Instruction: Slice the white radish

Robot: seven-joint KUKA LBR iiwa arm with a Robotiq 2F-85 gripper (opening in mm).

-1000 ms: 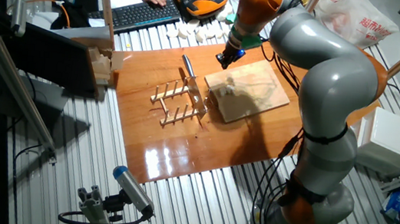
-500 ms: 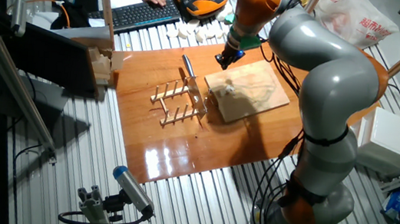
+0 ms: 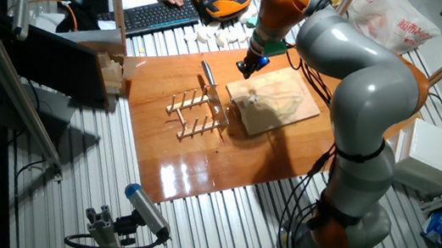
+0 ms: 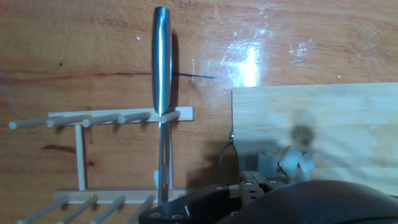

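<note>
Slatted metal tabletop (image 3: 192, 214) is covered at its middle by a glossy wooden panel (image 3: 190, 167), on which a wooden peg rack (image 3: 198, 114) holding a metal-handled knife (image 4: 161, 68) is set just beside a light cutting board (image 3: 279, 102). The white radish (image 3: 251, 101) is seen lying on the board's near-left part, pale and small. The gripper (image 3: 251, 66) is held above the board's far-left corner, apart from the radish, and whether its fingers are spread or closed cannot be told, perhaps because they are too dark and small in the fixed view.
</note>
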